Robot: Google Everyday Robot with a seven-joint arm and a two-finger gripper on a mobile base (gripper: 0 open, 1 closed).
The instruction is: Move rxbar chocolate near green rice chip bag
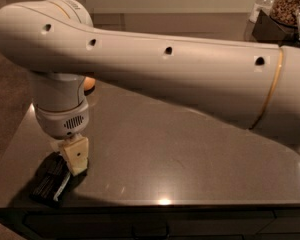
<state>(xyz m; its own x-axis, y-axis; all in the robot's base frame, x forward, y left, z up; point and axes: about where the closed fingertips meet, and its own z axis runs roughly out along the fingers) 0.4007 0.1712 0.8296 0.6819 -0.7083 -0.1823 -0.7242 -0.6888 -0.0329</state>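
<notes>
dark countertop (190, 159) under a white arm (165, 69). gripper (74, 163) low over the front-left corner, grip state impossible to tell. rxbar chocolate (49, 182) flat just below and left of it, long axis angled toward the front edge. green rice chip bag nowhere in view.

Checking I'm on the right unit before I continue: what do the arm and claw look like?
The arm is a thick, smooth off-white tube with small dark holes along it and a thin gold ring. Its wrist is a pale cylinder with a slotted vent. The claw, at the front left of the table by the rxbar chocolate, is cream and blocky. No cables show.
</notes>
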